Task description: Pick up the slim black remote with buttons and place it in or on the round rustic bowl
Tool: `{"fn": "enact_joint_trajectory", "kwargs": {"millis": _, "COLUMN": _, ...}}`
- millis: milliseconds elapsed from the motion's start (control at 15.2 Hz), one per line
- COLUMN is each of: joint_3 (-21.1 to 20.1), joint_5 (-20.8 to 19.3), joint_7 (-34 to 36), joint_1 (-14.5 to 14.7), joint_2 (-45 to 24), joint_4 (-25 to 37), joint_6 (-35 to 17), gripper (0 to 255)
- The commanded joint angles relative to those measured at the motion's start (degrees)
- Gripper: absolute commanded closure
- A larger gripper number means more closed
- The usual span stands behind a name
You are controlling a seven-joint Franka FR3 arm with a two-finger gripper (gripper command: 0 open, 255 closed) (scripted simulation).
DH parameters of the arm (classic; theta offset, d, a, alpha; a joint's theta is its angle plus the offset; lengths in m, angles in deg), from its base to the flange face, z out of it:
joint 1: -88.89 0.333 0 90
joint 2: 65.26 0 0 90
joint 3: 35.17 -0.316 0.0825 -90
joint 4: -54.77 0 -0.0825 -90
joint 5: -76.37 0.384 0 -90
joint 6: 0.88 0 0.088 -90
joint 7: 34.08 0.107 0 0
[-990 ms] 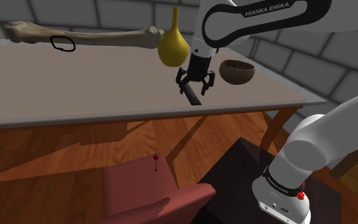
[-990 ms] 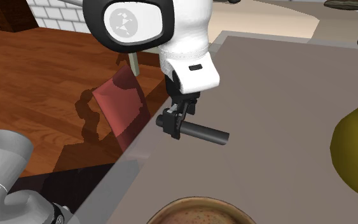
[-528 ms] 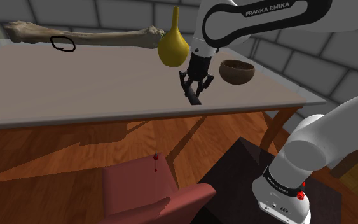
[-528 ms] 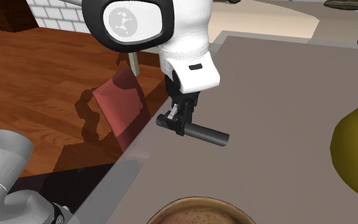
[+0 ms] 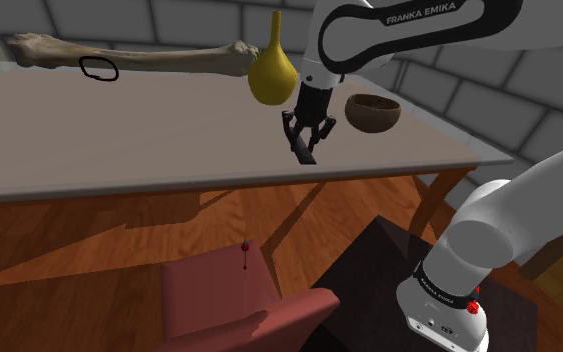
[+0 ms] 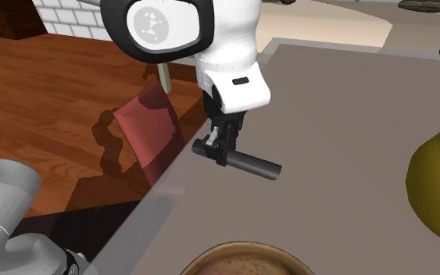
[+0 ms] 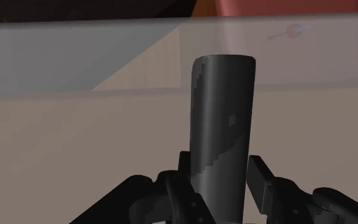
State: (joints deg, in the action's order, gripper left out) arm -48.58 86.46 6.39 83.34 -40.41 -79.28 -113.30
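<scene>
- Black two-finger gripper (image 5: 303, 143) clenches slim dark remote (image 6: 251, 165) by one end; it could swivel loose.
- Overhang may clip the round brown bowl (image 5: 373, 112), shoulder view's right.

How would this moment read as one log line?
jaws: shut on remote | remote: near table edge | bowl: not yet reached

The remote (image 6: 251, 165) is showing as a slim, dark, round-edged bar. It is lying level with one end clasped between the fingers of the gripper (image 6: 218, 150), low over the counter (image 6: 351, 117) near its edge; whether it is touching the surface cannot be told. The bowl (image 5: 373, 112) is standing upright on the counter, round and brown with a speckled inside, apart from the remote toward the shoulder view's right.
</scene>
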Motion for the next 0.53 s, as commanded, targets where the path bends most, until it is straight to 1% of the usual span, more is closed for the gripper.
{"fn": "enact_joint_trajectory", "kwargs": {"millis": 0, "joint_3": 0.06, "joint_5": -0.04, "joint_7": 0.09, "joint_1": 0.01, "joint_2": 0.12, "joint_4": 0.99, "joint_6": 1.20, "gripper": 255}}
{"fn": "enact_joint_trajectory", "kwargs": {"millis": 462, "joint_3": 0.51, "joint_5": -0.42, "joint_7": 0.47, "joint_1": -0.16, "joint_2": 0.58, "joint_4": 5.98, "joint_6": 6.64, "gripper": 255}}
